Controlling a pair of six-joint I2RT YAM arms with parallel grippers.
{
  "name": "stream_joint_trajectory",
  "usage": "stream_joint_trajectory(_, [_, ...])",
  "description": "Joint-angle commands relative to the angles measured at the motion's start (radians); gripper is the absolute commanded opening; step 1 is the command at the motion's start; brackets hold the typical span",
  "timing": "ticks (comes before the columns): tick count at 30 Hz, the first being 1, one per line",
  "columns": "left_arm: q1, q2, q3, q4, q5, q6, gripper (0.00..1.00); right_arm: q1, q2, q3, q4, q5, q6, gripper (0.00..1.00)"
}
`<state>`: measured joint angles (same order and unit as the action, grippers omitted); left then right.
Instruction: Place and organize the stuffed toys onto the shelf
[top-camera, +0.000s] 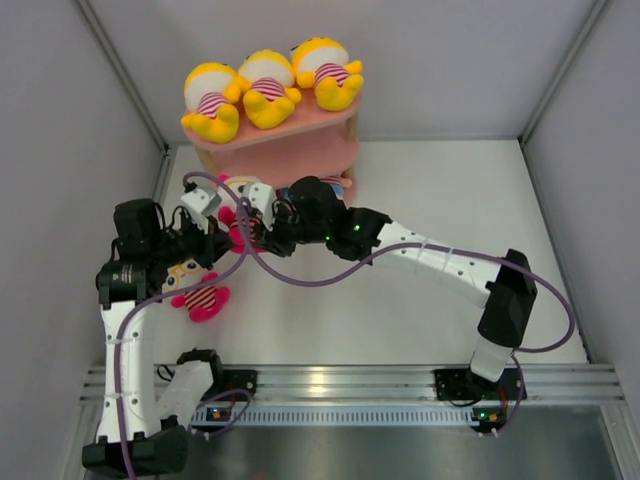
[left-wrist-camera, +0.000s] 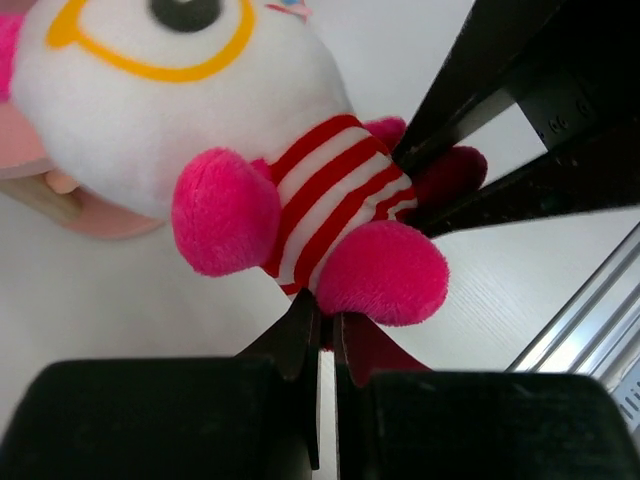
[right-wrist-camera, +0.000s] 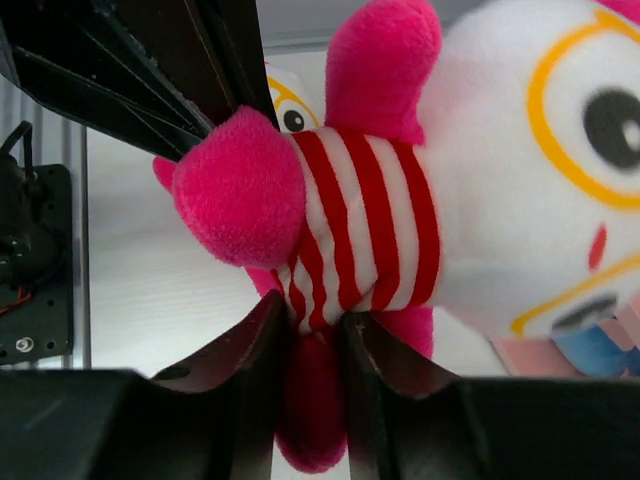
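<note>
A pink-limbed stuffed toy (top-camera: 240, 222) with a white face and red-striped shirt hangs between both grippers, just in front of the pink shelf (top-camera: 290, 140). My left gripper (left-wrist-camera: 322, 325) is shut, pinching the plush under one pink foot of the toy (left-wrist-camera: 330, 200). My right gripper (right-wrist-camera: 312, 325) is slightly open around the toy (right-wrist-camera: 370, 220) at a pink leg below its shirt. Three yellow stuffed toys (top-camera: 268, 88) sit in a row on the shelf's top board. Another pink-limbed toy (top-camera: 203, 297) lies on the table under the left arm.
More toys show partly on a lower shelf board (top-camera: 240, 184). White walls close in the table at the left, back and right. The purple cables (top-camera: 300, 275) loop across the table. The metal rail (top-camera: 350, 375) runs along the near edge.
</note>
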<state>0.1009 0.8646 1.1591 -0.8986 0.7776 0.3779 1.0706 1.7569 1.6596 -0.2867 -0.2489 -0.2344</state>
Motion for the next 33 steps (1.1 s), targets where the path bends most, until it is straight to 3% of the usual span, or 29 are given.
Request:
stream_joint_trajectory(1, [-0.009, -0.003, -0.003, 0.05, 0.043, -0.013, 0.0, 0.04, -0.079, -0.021, 0.104, -0.055, -0.026, 0.32])
stream_joint_trajectory(2, [-0.009, -0.007, -0.001, 0.05, 0.038, -0.019, 0.0, 0.038, -0.091, -0.055, 0.119, -0.012, -0.008, 0.57])
stream_joint_trajectory(4, [-0.009, -0.015, 0.004, 0.049, 0.031, -0.028, 0.0, 0.031, -0.141, -0.104, 0.197, 0.031, 0.026, 0.71])
stream_joint_trajectory(7, [-0.009, -0.016, 0.016, 0.049, 0.023, -0.048, 0.0, 0.012, -0.223, -0.246, 0.324, 0.092, 0.171, 0.8])
stream_joint_trajectory(13, [-0.009, -0.01, 0.028, 0.049, 0.028, -0.071, 0.0, 0.008, -0.343, -0.466, 0.544, 0.178, 0.416, 0.82])
stream_joint_trajectory(22, [-0.007, -0.021, 0.028, 0.047, 0.029, -0.08, 0.0, -0.026, -0.26, -0.489, 0.638, 0.177, 0.688, 0.78])
stream_joint_trajectory(28, [-0.009, -0.032, 0.027, 0.049, 0.028, -0.082, 0.0, -0.041, -0.2, -0.46, 0.634, 0.189, 0.773, 0.74])
stream_joint_trajectory(33, [-0.009, -0.033, 0.024, 0.049, 0.028, -0.083, 0.0, -0.079, -0.209, -0.517, 0.63, 0.241, 0.848, 0.76])
